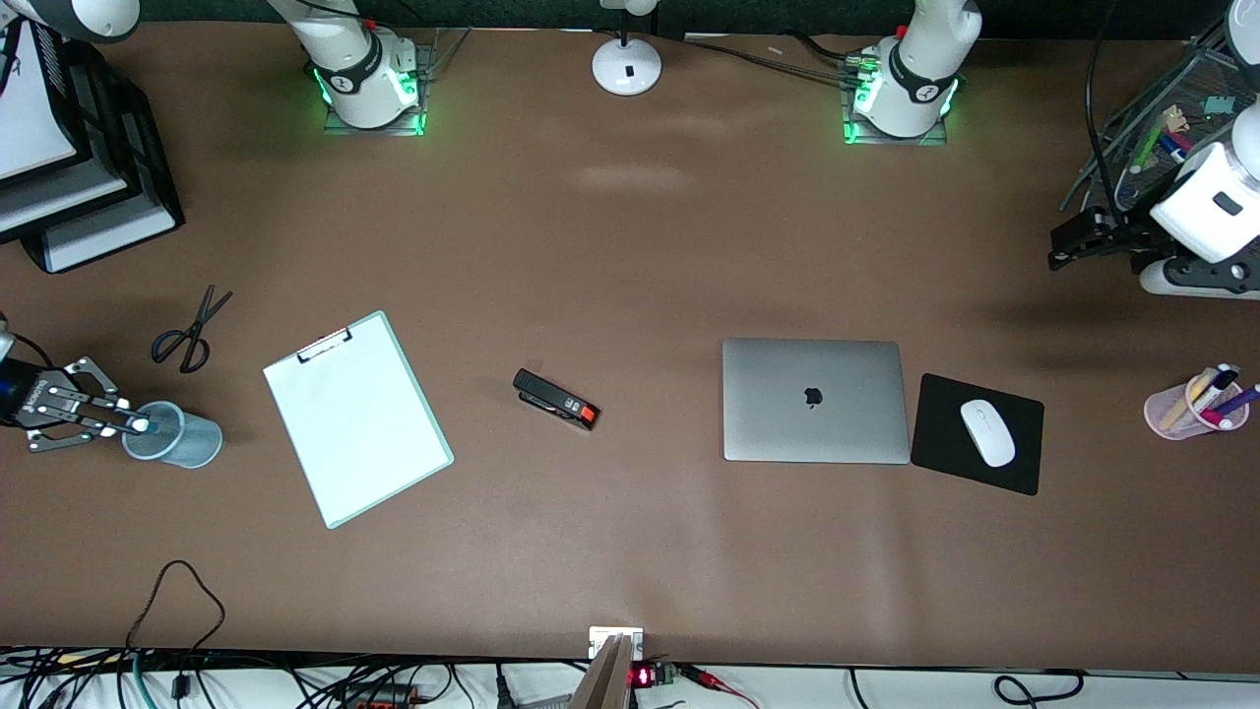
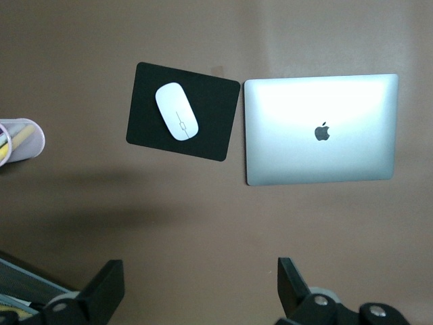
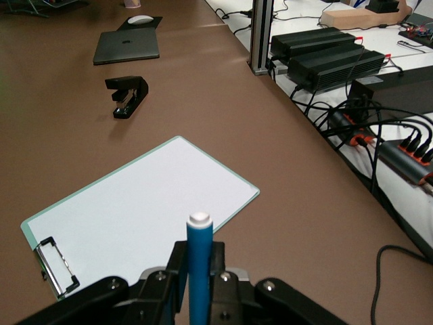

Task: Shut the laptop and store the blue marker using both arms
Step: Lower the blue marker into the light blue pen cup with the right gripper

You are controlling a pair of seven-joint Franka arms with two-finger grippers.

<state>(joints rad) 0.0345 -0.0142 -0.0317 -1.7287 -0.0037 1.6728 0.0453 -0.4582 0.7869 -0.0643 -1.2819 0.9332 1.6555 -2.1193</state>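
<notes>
The laptop (image 1: 813, 399) lies closed on the table, silver lid up with the dark apple logo; it also shows in the left wrist view (image 2: 318, 128) and the right wrist view (image 3: 126, 46). My right gripper (image 1: 126, 423) is shut on the blue marker (image 3: 199, 264), white end pointing up. In the front view the marker's white tip (image 1: 141, 425) is over the rim of a light blue cup (image 1: 182, 438) at the right arm's end of the table. My left gripper (image 1: 1061, 246) is open and empty, up in the air at the left arm's end, with wide-spread fingers (image 2: 105, 291).
A clipboard (image 1: 356, 417) and a black stapler (image 1: 554, 399) lie between the cup and the laptop, and scissors lie near the cup. A black mouse pad (image 1: 935, 448) with a white mouse (image 1: 987, 431) is beside the laptop. A pink pen cup (image 1: 1193, 406) and a mesh organiser (image 1: 1171, 128) stand at the left arm's end.
</notes>
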